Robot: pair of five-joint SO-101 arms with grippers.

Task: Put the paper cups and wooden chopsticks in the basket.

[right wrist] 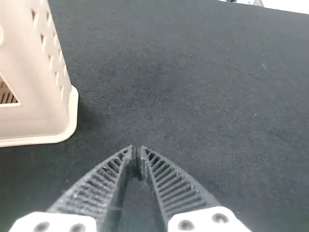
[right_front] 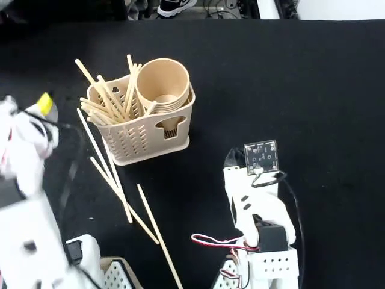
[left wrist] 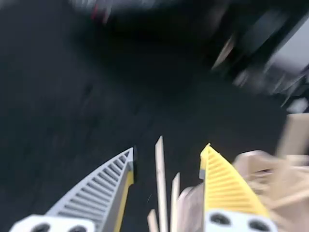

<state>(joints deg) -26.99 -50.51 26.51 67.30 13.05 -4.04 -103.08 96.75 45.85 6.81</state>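
Observation:
A beige slotted basket (right_front: 144, 135) stands left of the table's middle. Stacked paper cups (right_front: 163, 84) sit in one half of it, and several wooden chopsticks (right_front: 111, 99) lean in the other. Four more chopsticks (right_front: 117, 183) lie loose on the black cloth in front of the basket. My left gripper (left wrist: 169, 147) is open at the basket's left, raised off the table, with its yellow finger (right_front: 45, 103) showing from above. Chopstick ends (left wrist: 161, 183) stick up in the gap, untouched by either finger. My right gripper (right wrist: 137, 152) is shut and empty, low over the cloth right of the basket (right wrist: 34, 87).
The table is covered in black cloth (right_front: 301, 90), bare to the right and behind the basket. The right arm's white body (right_front: 258, 211) stands near the front edge. A second slotted beige piece (right_front: 117, 274) sits at the front left by the left arm's base.

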